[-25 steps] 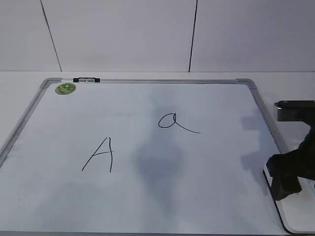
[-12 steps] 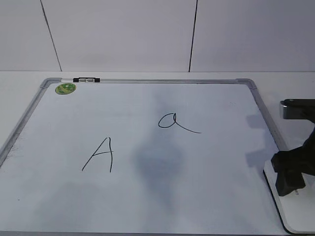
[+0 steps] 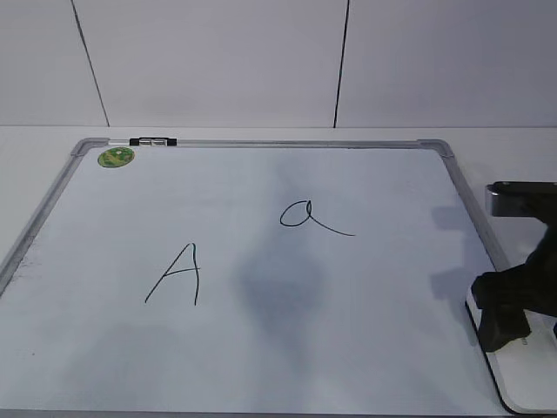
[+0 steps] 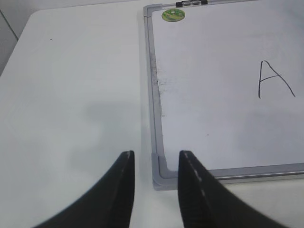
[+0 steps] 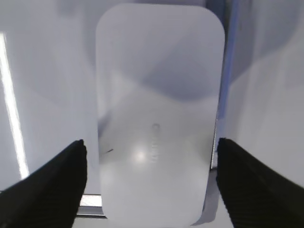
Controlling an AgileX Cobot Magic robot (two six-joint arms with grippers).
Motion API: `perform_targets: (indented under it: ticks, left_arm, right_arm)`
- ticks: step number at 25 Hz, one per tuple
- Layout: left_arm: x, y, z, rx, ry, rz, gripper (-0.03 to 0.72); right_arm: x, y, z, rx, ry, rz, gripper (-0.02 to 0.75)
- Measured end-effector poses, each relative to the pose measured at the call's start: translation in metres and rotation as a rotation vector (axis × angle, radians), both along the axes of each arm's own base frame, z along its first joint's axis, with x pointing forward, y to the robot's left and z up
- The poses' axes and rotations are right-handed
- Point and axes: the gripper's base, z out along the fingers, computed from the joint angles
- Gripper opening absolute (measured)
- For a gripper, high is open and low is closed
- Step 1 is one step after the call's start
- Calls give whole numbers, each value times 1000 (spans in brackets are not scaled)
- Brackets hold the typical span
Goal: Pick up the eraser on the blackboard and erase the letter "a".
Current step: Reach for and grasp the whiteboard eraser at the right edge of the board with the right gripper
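The eraser [image 3: 527,376], a flat white rounded block, lies at the near right corner of the blackboard [image 3: 365,348], partly over its grey frame. The right wrist view shows it from above [image 5: 159,95]. My right gripper [image 3: 503,329] is open, with its jaws [image 5: 151,141] low on either side of the eraser and a small gap on each side. The small cursive letter "a" [image 3: 305,215] is at the board's middle, right of a larger capital "A" [image 3: 177,274]. My left gripper [image 4: 155,154] is open and empty in front of the board's near left corner [image 4: 160,172].
A green round sticker [image 3: 116,158] and a black clip [image 3: 152,141] sit at the board's far left corner. A white table [image 4: 71,95] lies all round the board, and a white panelled wall stands behind it.
My right gripper drifted slightly right, then came back left over the eraser. The eraser, board and letters have not moved.
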Motion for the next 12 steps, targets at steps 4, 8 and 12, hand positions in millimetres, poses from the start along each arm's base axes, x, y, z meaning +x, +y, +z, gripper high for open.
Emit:
perform_targets:
  ticks: [4,8,12]
  left_arm:
    - [0,0,0,0,0,0,235]
    - [0,0,0,0,0,0,235]
    - [0,0,0,0,0,0,235]
  right_arm:
    - [2,0,-2,0,-3,2,668]
    - [4,1,-9,-6,22,3,667]
    - [5,1,-12,-9,31,3,667]
